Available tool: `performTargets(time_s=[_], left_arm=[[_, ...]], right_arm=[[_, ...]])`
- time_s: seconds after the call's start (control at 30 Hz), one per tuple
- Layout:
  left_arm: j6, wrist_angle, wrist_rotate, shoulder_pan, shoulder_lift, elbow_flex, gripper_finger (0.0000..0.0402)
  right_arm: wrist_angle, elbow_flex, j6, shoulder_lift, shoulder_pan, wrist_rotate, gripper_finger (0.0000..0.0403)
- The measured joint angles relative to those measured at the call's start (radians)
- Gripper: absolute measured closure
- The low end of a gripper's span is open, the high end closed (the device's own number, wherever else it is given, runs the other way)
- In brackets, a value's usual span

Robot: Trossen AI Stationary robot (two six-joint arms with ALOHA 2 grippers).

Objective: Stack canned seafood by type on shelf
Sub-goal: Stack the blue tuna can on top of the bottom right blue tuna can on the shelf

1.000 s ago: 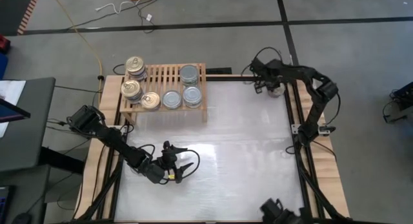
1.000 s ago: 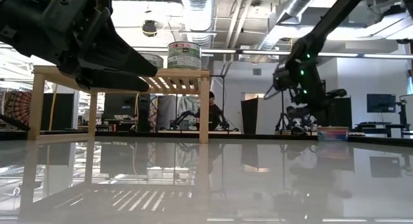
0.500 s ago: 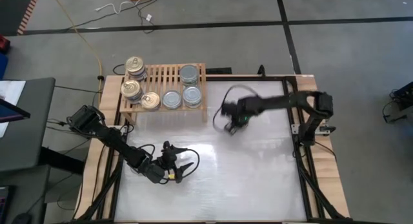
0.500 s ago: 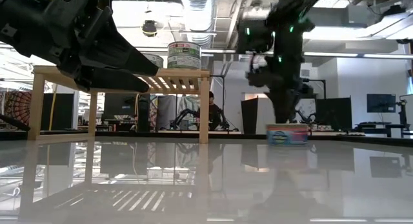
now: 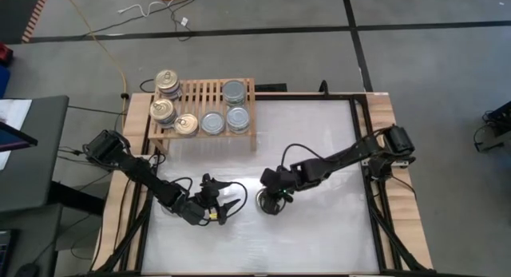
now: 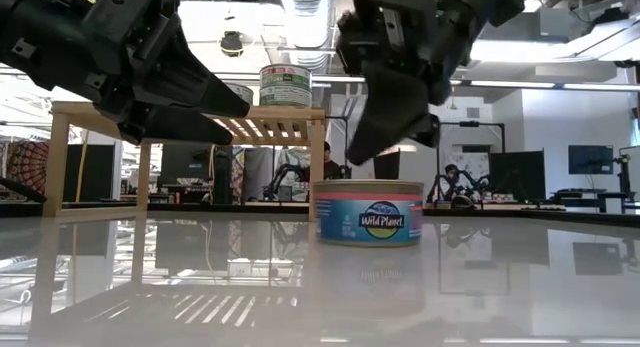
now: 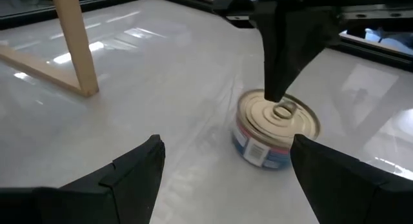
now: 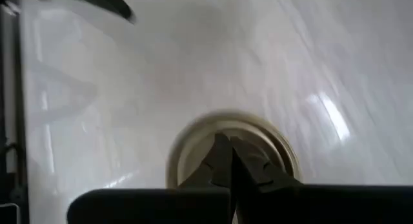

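Tin on the table between both grippers, shelf partly stocked

The shelf holds gold-topped tins stacked at its left end and silver-topped tins toward its right. Well in front of the shelf, one blue-labelled tin stands upright on the white table; the right gripper, fingers pressed together, is just above its pull-tab top. The left gripper, fingers spread, hangs just beside that tin.

tin under right fingers: gold metal top, shiny; glossy printed label
shelf: pale wood, matt
tabletop: white, smooth, v. glossy
fingers: dark, matt
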Motion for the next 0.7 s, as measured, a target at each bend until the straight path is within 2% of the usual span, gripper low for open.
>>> performTargets(time_s=[0.17, 0.27, 0.4, 0.5, 0.7], left_arm=[[-0.013, 0.000, 0.000, 0.000, 0.000, 0.000, 0.0081], [-0.014, -0.004, 0.000, 0.000, 0.000, 0.000, 0.0081], [-0.014, -0.004, 0.000, 0.000, 0.000, 0.000, 0.0081], [-0.037, -0.009, 0.000, -0.001, 0.000, 0.000, 0.0081], [-0.056, 0.001, 0.000, 0.003, 0.000, 0.000, 0.0081]], right_arm=[[0.055, 0.000, -0.039, -0.024, 0.004, 0.008, 0.0383], [-0.022, 0.000, -0.060, -0.081, 0.003, 0.024, 0.0383], [-0.136, -0.025, -0.064, -0.194, 0.016, 0.129, 0.0382], [-0.147, -0.136, -0.016, -0.309, 0.048, 0.161, 0.0382], [-0.030, -0.451, 0.202, -0.580, 0.158, 0.316, 0.0382]])
